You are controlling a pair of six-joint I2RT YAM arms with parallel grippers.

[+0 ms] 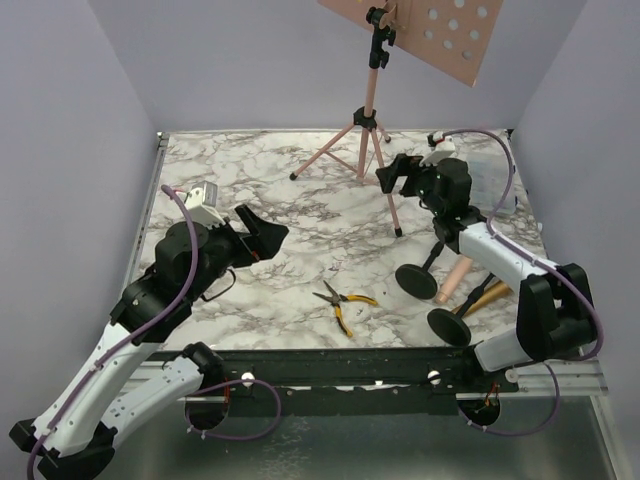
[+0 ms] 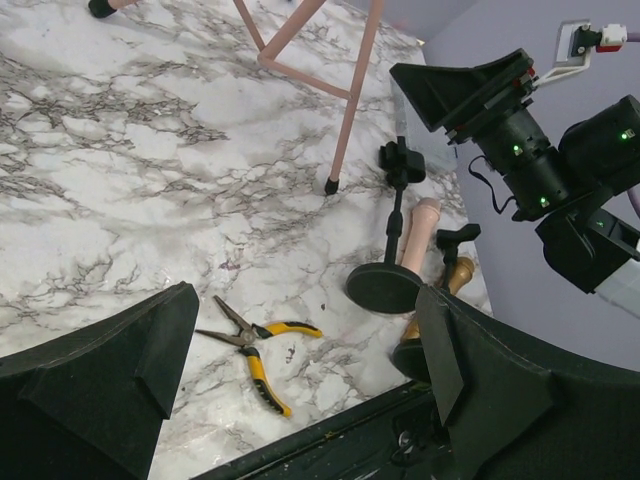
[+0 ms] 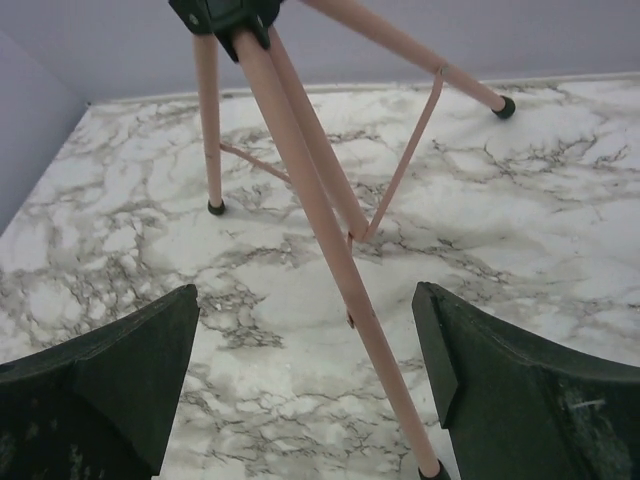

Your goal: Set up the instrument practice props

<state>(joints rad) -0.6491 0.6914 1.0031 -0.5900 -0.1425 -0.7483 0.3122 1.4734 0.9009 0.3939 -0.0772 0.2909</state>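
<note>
The pink tripod music rack (image 1: 369, 112) stands at the back centre, its perforated desk (image 1: 440, 30) high at the top edge. My right gripper (image 1: 400, 172) is open beside the tripod's near leg (image 3: 330, 260), which stands beyond the fingertips. My left gripper (image 1: 268, 232) is open and holds nothing, above the table left of centre. At the front right are two black round-based holders (image 1: 415, 279) (image 1: 450, 326). A pink microphone (image 1: 455, 280) lies between them, and a gold microphone (image 1: 488, 297) lies to the right of the nearer one.
Yellow-handled pliers (image 1: 340, 300) lie open on the marble table (image 1: 300, 200), front centre, between the two arms. A black rail (image 1: 350, 365) runs along the near edge. Lilac walls close the left, back and right sides.
</note>
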